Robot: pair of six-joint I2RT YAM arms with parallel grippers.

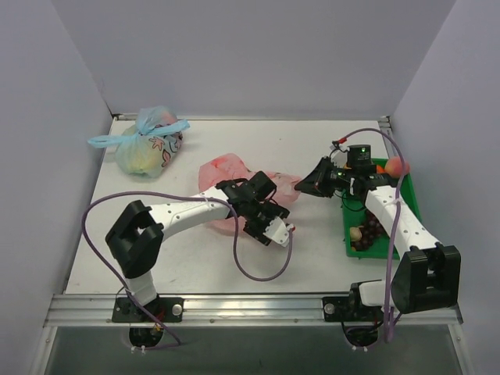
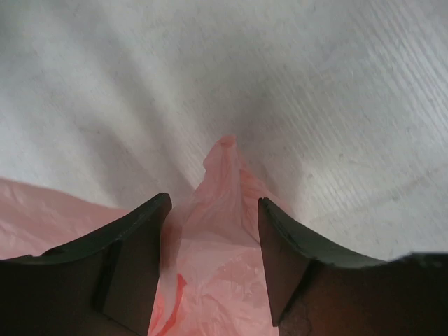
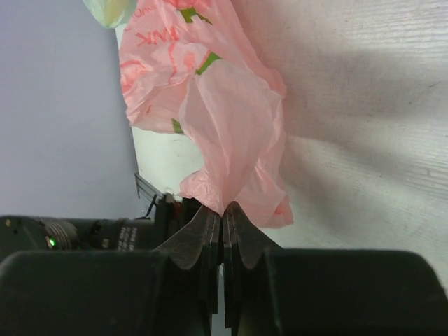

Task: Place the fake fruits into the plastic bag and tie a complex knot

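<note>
The pink plastic bag (image 1: 221, 173) lies crumpled on the table between the two arms. My right gripper (image 1: 306, 186) is shut on a bunched edge of it, and the right wrist view shows the bag (image 3: 224, 112) stretching away from the pinched jaws (image 3: 224, 210). My left gripper (image 1: 275, 227) is open, and its fingers straddle a pointed fold of the bag (image 2: 222, 196) and are closing on it. The fake fruits sit in the green tray (image 1: 412, 205) at the right: a dark grape bunch (image 1: 373, 229), a red-orange round one (image 1: 397, 166) and a pale piece (image 1: 356, 233). No pink knot shows.
A pale blue flower-printed bag (image 1: 148, 148), tied with a light blue bow-like knot (image 1: 139, 137), lies at the back left. Grey walls close in the table on three sides. A purple cable (image 1: 262, 273) loops over the table near the left arm.
</note>
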